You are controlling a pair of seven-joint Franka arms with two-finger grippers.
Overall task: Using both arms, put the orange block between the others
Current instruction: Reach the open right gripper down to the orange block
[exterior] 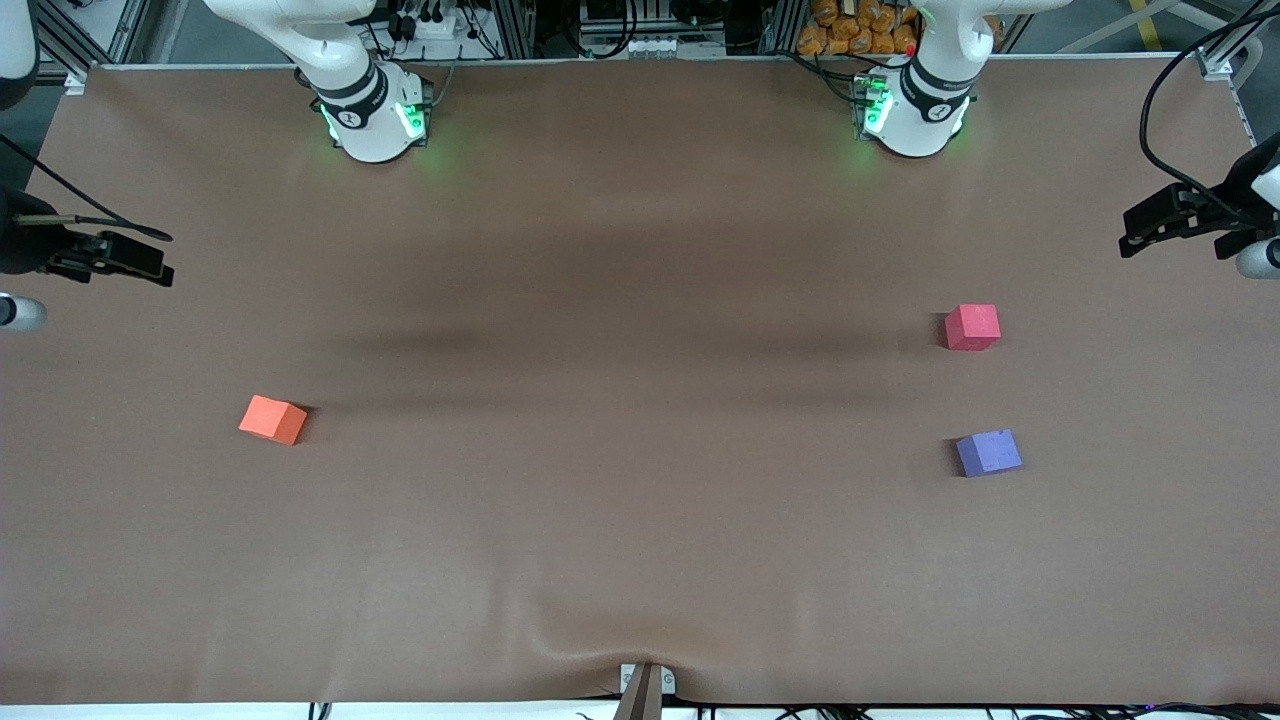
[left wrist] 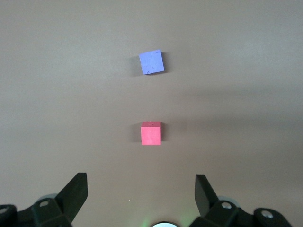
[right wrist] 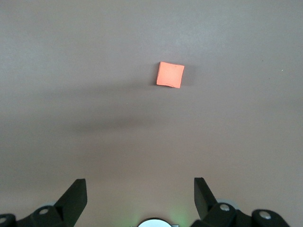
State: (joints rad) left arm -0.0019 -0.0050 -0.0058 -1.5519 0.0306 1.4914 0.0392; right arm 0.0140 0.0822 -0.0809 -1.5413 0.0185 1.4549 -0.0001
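The orange block [exterior: 272, 419] [right wrist: 170, 74] lies alone toward the right arm's end of the table. The two others sit toward the left arm's end. The red-pink cube [exterior: 972, 327] [left wrist: 151, 133] is farther from the front camera. The purple-blue cube [exterior: 988, 452] [left wrist: 151, 62] is nearer, and bare table shows between them. My left gripper [left wrist: 141, 182] hangs open high over the table by its own base, well short of the red-pink cube. My right gripper [right wrist: 140, 184] hangs open the same way, well short of the orange block. Neither holds anything.
The brown table cover [exterior: 640, 520] wrinkles near its front edge by a small clamp [exterior: 646, 685]. My dark grippers with cables reach over the table at the right arm's end [exterior: 100, 255] and the left arm's end [exterior: 1180, 215]. The green-lit bases [exterior: 375, 115] [exterior: 912, 105] stand along the back edge.
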